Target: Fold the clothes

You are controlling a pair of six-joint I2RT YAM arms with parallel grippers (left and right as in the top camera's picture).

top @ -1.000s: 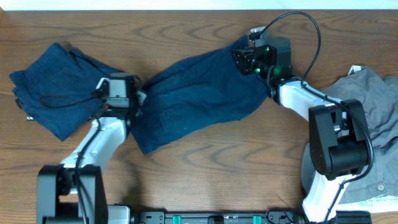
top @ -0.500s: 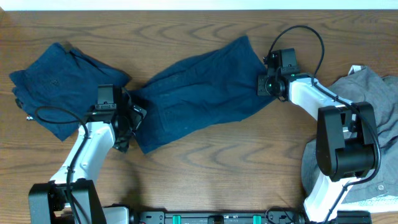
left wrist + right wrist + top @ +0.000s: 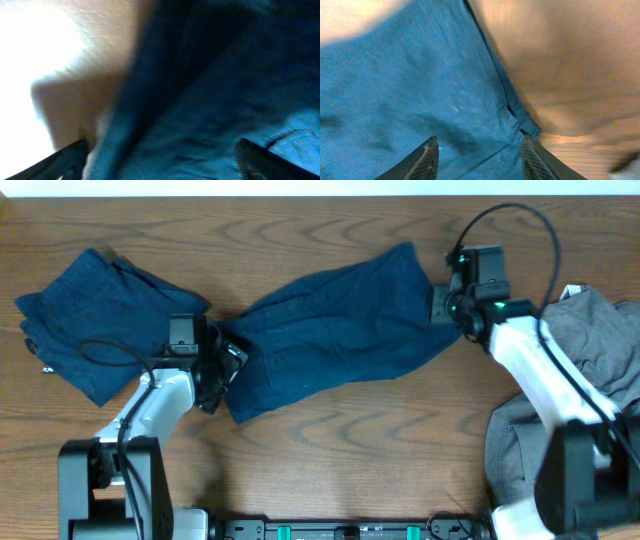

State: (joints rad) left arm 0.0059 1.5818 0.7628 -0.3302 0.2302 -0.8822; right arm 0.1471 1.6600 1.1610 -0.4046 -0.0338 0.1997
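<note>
Nearest, right of the spread navy shorts (image 3: 330,335), lay a crumpled grey garment (image 3: 600,360). The left gripper (image 3: 220,366) sat at their left edge, the right gripper (image 3: 445,305) at their right, the left spread wide, the right half open, clamping nothing. Farther left lay another navy garment (image 3: 85,320).

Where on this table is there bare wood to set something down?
The table is bare in front of the middle navy garment and along the far edge behind it. The navy pile crowds the left, the grey garment the right.
</note>
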